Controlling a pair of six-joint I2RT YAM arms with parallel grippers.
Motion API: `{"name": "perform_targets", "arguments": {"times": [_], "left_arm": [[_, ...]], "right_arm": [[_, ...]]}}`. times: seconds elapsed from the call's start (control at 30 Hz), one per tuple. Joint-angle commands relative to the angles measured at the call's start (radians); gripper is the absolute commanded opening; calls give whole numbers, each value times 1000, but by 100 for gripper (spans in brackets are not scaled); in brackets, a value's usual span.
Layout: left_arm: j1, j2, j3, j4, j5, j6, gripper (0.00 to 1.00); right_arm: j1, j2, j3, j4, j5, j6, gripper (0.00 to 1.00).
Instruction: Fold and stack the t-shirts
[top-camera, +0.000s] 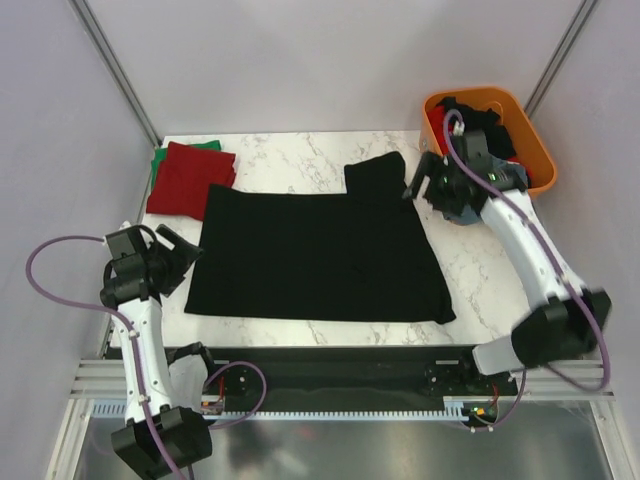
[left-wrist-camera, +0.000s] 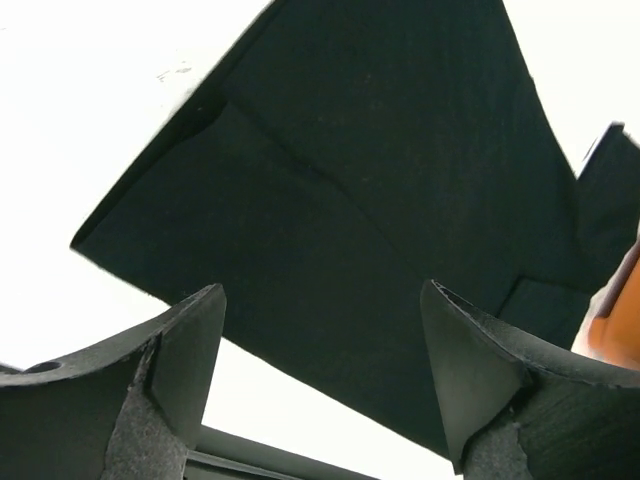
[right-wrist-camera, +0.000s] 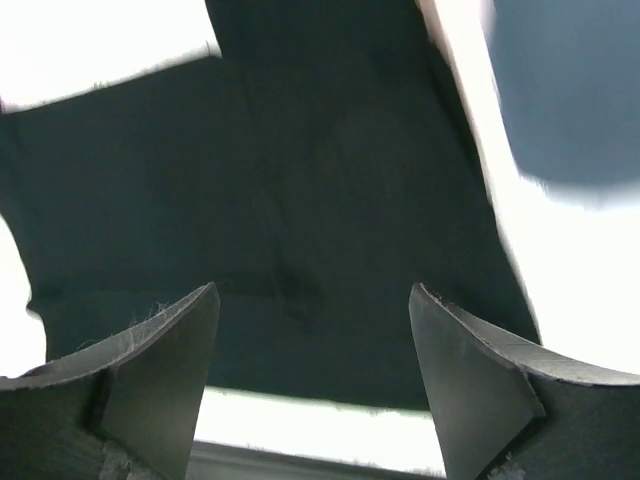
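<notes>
A black t-shirt (top-camera: 315, 250) lies spread flat in the middle of the marble table, one sleeve (top-camera: 375, 172) sticking out at the back. It fills both wrist views (left-wrist-camera: 370, 180) (right-wrist-camera: 280, 230). A folded dark red t-shirt (top-camera: 190, 178) rests on a green t-shirt (top-camera: 160, 160) at the back left. My left gripper (top-camera: 190, 250) hovers open just off the black shirt's left edge, nothing between its fingers (left-wrist-camera: 185, 340). At the shirt's back right corner my right gripper (top-camera: 418, 183) stands open and empty, above the cloth by its fingers (right-wrist-camera: 455, 350).
An orange basket (top-camera: 540, 150) at the back right holds more dark cloth (top-camera: 485, 120). A grey-blue blur (right-wrist-camera: 570, 90) sits at the upper right of the right wrist view. The table's near edge meets a metal rail (top-camera: 340, 375).
</notes>
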Motion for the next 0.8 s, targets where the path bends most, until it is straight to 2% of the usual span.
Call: {"name": "perform_targets", "arguments": {"times": [0.0, 0.13, 0.17, 0.37, 0.43, 0.6, 0.77], "left_arm": [[-21, 24, -21, 123, 50, 94, 85], [-29, 36, -46, 151, 64, 88, 79], [-32, 36, -46, 151, 61, 87, 79], [-82, 16, -50, 154, 55, 82, 78], [-90, 7, -53, 155, 49, 82, 77], [-104, -1, -53, 154, 47, 79, 75], [-118, 6, -55, 157, 50, 81, 73]], "right_arm": [[2, 265, 229, 79, 55, -118, 84], [7, 582, 602, 81, 118, -182, 80], [8, 695, 659, 79, 123, -198, 79], [14, 1062, 1027, 80, 242, -253, 77], [14, 1117, 1083, 96, 281, -253, 76], [16, 1195, 1071, 209, 416, -270, 74], [17, 1265, 1081, 264, 437, -277, 73]]}}
